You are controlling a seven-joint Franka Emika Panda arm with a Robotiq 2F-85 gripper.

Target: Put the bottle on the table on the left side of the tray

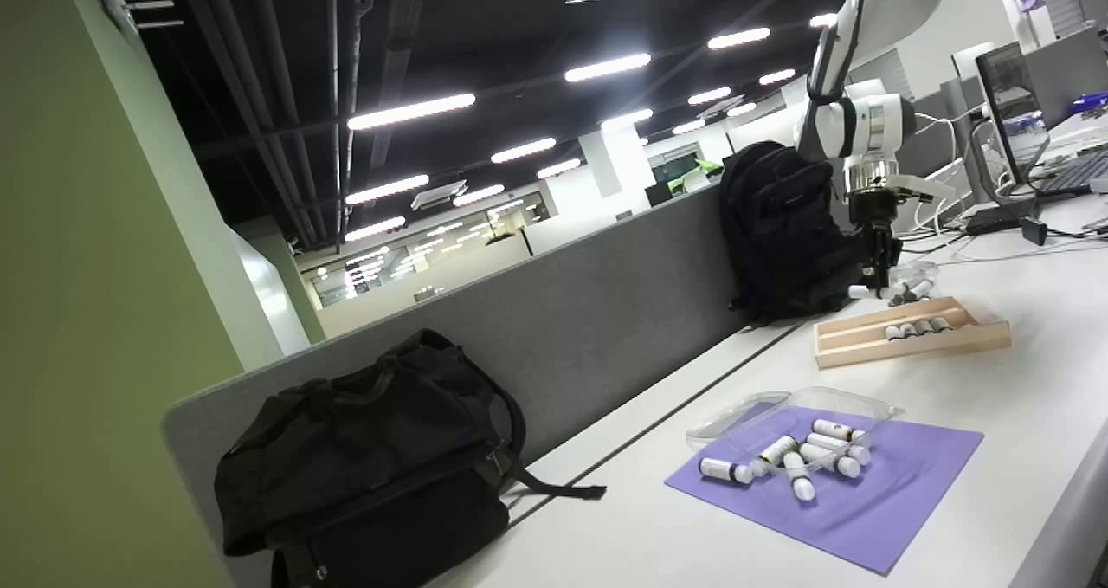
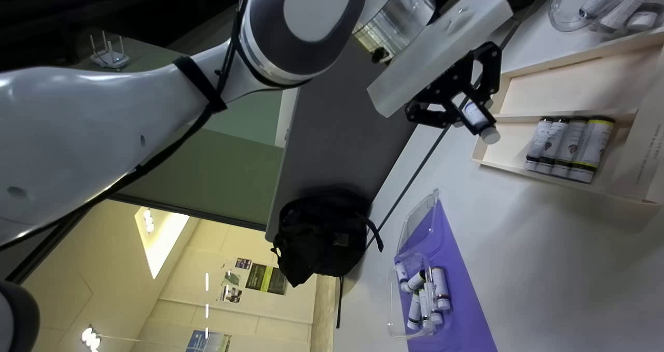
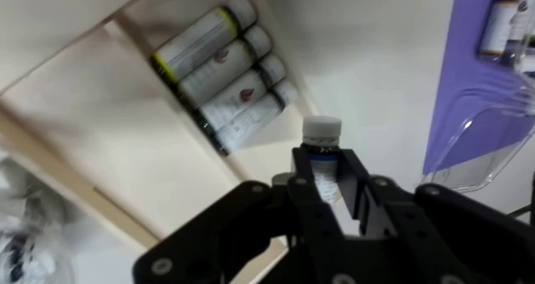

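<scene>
Presently, gripper (image 3: 324, 153): clamped on the bottle (image 3: 324, 173), one finger (image 3: 301, 167) on each side, just below the cap (image 3: 322, 127).
Bottle: held between the fingertips, white cap jutting past them, lying roughly level in an exterior view; it is near one end of the tray (image 2: 570, 85), and whether it hangs over the rim or just outside cannot be told.
Tray: light wood, flat on the table (image 1: 1039, 380).
Four bottles (image 3: 236, 98): side by side in the tray's compartment nearer the mat (image 1: 917, 501), caps toward the outer wall; one has yellow bands.
Mat: purple, apart from the tray; a clear box (image 1: 840, 399) and more bottles (image 1: 725, 471) lie on it, jumbled, and which of them are inside is hard to tell.
Tub (image 2: 568, 17): clear plastic, near the tray on the side away from the mat, bottles in or behind it.
Table: pale, under tray and mat alike.
Backpacks (image 1: 372, 467): two, black, by the grey panel (image 1: 623, 302).
</scene>
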